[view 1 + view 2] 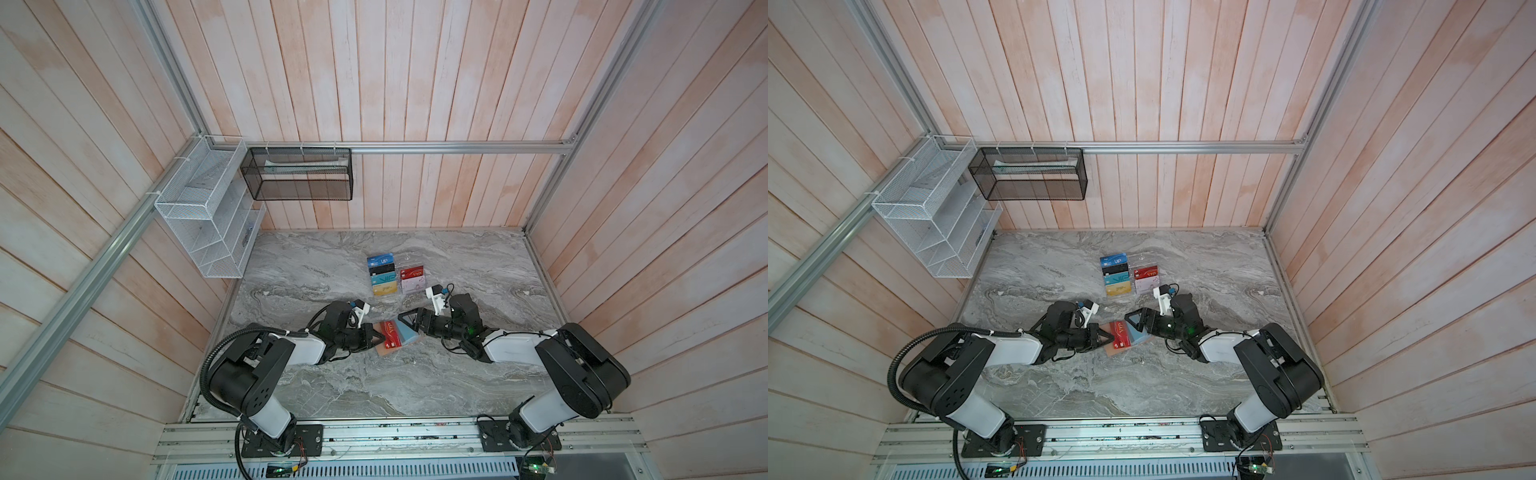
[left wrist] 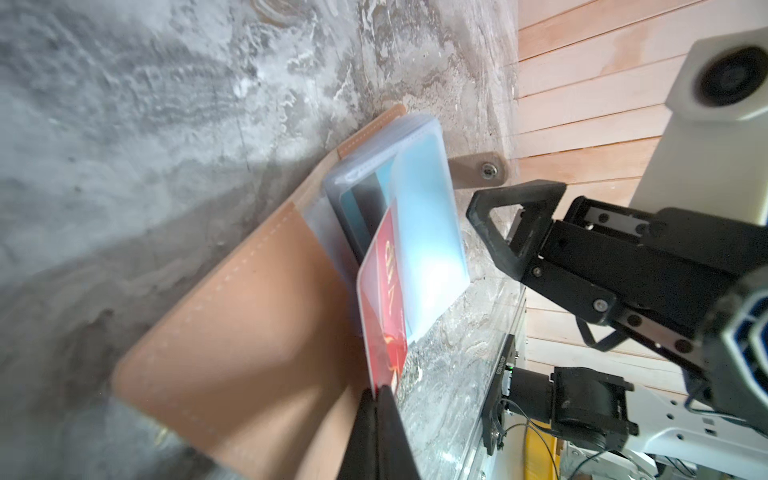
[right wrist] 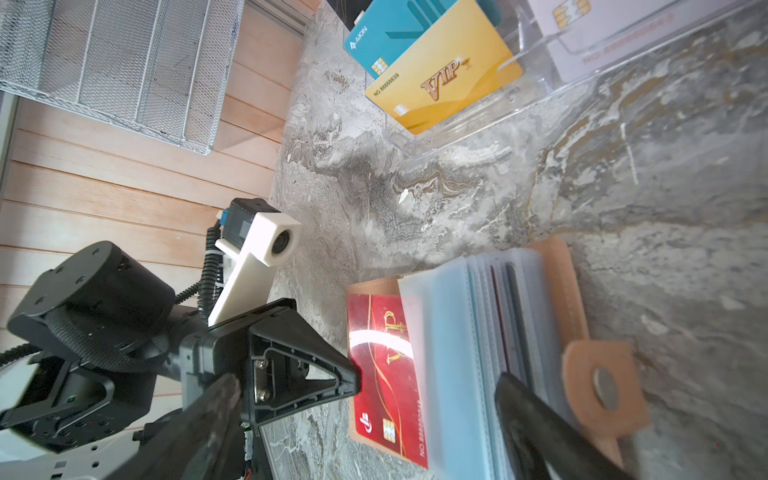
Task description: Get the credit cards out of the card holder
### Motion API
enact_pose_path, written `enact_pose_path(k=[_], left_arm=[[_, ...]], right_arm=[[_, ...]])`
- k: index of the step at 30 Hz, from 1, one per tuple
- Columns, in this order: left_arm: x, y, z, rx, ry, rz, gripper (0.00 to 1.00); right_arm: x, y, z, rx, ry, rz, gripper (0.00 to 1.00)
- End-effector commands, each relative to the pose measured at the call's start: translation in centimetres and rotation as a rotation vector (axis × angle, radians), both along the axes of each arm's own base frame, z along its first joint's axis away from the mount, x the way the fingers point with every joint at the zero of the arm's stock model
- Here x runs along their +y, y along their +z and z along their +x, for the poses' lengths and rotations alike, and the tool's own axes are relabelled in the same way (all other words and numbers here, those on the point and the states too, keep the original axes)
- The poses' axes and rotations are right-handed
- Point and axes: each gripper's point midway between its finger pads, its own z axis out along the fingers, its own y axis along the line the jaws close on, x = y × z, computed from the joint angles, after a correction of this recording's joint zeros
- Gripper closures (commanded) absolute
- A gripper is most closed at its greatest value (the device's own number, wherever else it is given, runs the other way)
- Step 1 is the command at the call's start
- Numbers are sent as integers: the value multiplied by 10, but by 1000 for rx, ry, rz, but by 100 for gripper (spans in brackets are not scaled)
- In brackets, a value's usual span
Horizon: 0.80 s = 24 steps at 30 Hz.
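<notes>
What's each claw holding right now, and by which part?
Left claw is shut on the red card, pinching its exposed long edge. Right claw is open and holds nothing.

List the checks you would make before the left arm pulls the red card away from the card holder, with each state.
1. left gripper shut on red card: ok.
2. red card free of sleeve pages: not ok, one edge lies under them.
3. right gripper open: ok.
4. right gripper pressing card holder down: not ok.
5. card holder emptied: not ok, a striped card shows inside.
</notes>
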Motion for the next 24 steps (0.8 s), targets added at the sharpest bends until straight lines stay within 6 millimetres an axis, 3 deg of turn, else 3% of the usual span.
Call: enact_pose_path(k=[1,14,24], left_arm=[[10,0,3,-41,-9,99,100],[19,15,8,-91,-39,203,100],[22,50,20,-223,-24,227,100]], right_arm=[[0,9,-1,-21,17,6,3],[-6,26,4,-54,17,16,3],[-26,39,9,-80,-6,17,3]])
